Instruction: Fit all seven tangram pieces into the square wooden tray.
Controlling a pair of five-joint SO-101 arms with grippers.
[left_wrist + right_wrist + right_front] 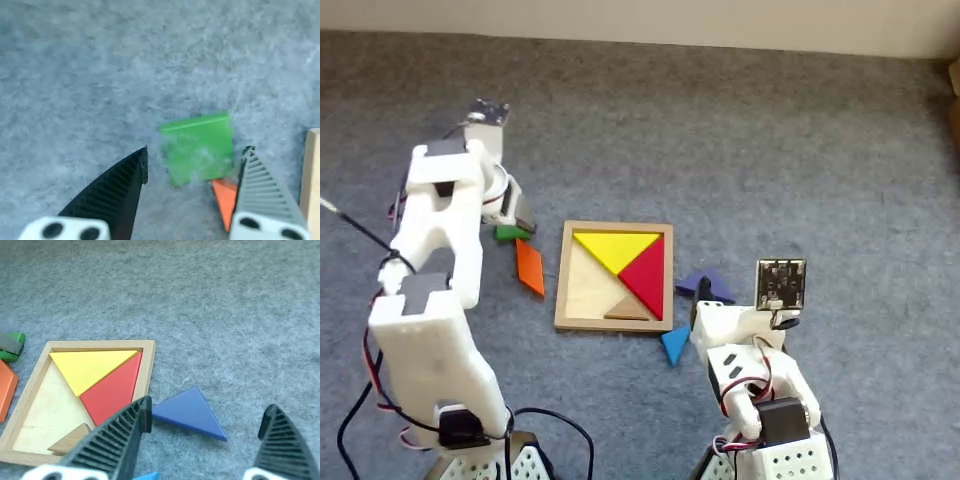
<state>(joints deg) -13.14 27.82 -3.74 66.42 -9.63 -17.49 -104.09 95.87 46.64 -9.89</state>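
Note:
The square wooden tray (561,290) holds a yellow triangle (617,247), a red triangle (647,275) and a small wood-coloured triangle (625,311). My left gripper (195,162) is open, low over the carpet left of the tray, its fingertips on either side of the green square (200,147). An orange parallelogram (530,267) lies just beside that square. My right gripper (208,415) is open on the tray's right, above the dark blue triangle (192,410). A light blue triangle (674,344) rests near the tray's front right corner.
Everything sits on grey carpet. The tray rim (100,345) stands close to the dark blue triangle. The tray's edge (312,175) shows beside the orange piece (226,197). A pale wall (640,20) runs along the far side.

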